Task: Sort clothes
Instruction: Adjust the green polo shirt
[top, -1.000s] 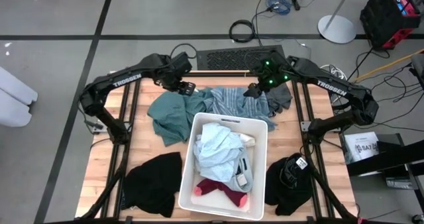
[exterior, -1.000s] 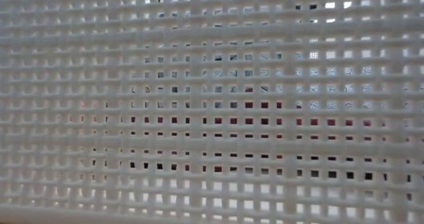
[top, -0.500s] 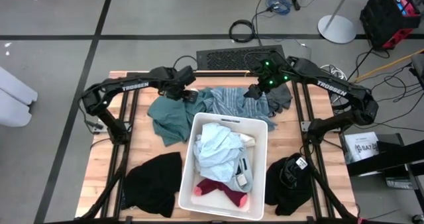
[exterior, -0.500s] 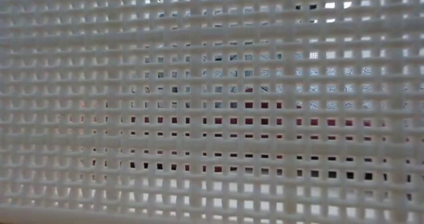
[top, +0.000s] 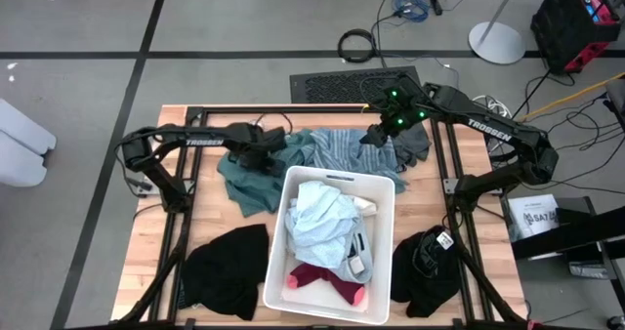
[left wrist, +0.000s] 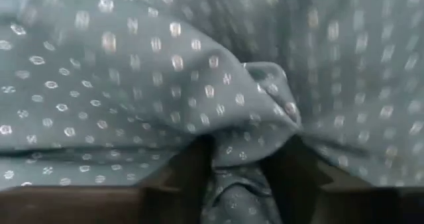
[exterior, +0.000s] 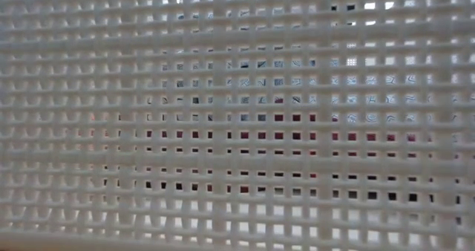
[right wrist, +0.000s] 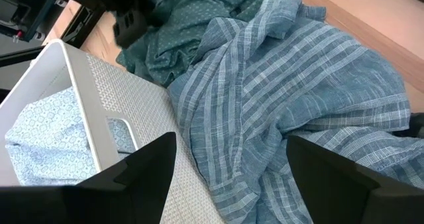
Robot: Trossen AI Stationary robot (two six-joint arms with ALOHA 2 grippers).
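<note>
The left gripper (top: 270, 146) was down in the teal garment (top: 249, 179) by the white bin's (top: 386, 262) far left corner, its fingers (left wrist: 189, 168) part-closed around a pinched fold, so the step in hand looked like a grab. The right gripper (top: 374, 135) hovered part open and empty over the striped shirt (top: 342, 149). The next move likely called for a firm pinch and a clean lift over the bin's rim; bare wood lay left of the teal garment, above a black pile (top: 227, 267).
</note>
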